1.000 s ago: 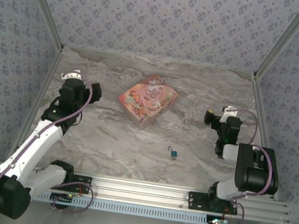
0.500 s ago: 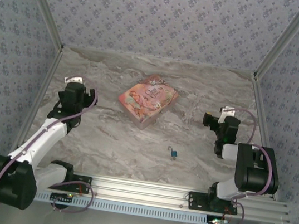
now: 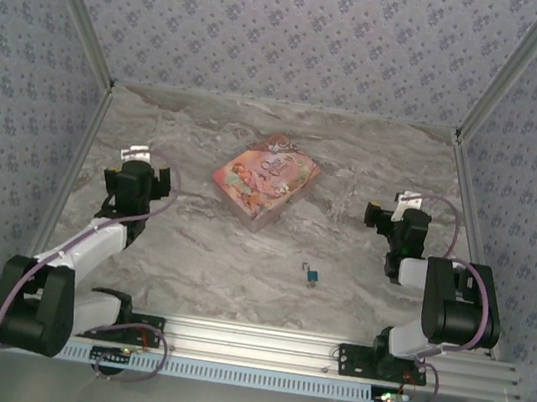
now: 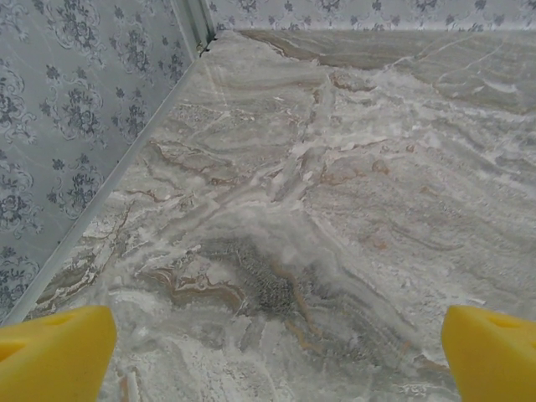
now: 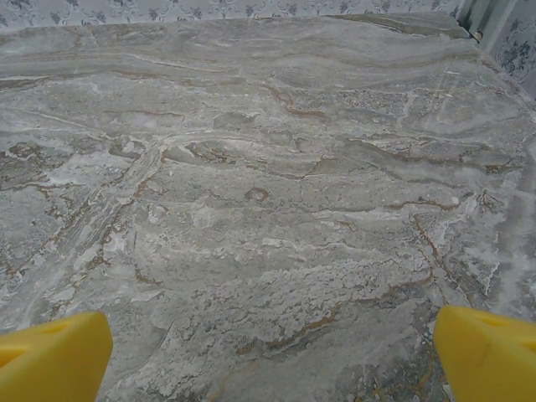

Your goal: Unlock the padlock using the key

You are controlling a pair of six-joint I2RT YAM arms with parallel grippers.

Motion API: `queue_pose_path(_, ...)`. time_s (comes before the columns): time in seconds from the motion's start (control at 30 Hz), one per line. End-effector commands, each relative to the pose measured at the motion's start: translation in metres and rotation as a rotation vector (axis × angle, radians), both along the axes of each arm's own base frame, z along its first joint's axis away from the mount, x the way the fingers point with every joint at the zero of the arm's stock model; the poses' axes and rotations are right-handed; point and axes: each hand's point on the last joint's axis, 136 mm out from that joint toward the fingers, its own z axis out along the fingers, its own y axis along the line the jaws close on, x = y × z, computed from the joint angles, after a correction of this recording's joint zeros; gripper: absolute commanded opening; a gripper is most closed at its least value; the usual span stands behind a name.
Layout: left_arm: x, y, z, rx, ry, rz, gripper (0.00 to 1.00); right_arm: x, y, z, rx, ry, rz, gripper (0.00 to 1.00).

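At the left edge of the marble surface (image 3: 200, 252): left gripper (image 3: 147, 181) hangs low, yellow pads (image 4: 54, 352) spread wide over bare stone, nothing between them. Mid-surface: pink box (image 3: 264, 180). Nearer the arms and slightly right of it, the tiny teal padlock (image 3: 312, 277) lies alone. Right side: right gripper (image 3: 385, 219) likewise spread wide, empty, well apart from the padlock.

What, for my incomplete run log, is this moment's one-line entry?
left fingers open | right fingers open | padlock on table, untouched
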Motion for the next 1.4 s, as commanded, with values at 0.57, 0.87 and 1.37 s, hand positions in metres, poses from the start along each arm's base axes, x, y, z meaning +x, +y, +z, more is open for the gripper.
queue_pose_path(0.57,0.017,-0.022,-0.014,0.055,-0.137,-0.178,0.99,0.004,-0.001,0.001,-0.021,0.002,-0.001,1.00)
queue_pose_path(0.87,0.023,-0.026,-0.028,0.017,-0.175,-0.239,1.00,0.004,-0.001,0.001,-0.021,0.001,-0.003,1.00)
queue_pose_path(1.37,0.045,-0.006,-0.049,-0.133,-0.080,-0.219,0.99,0.004,-0.001,0.001,-0.021,0.001,-0.003,1.00)
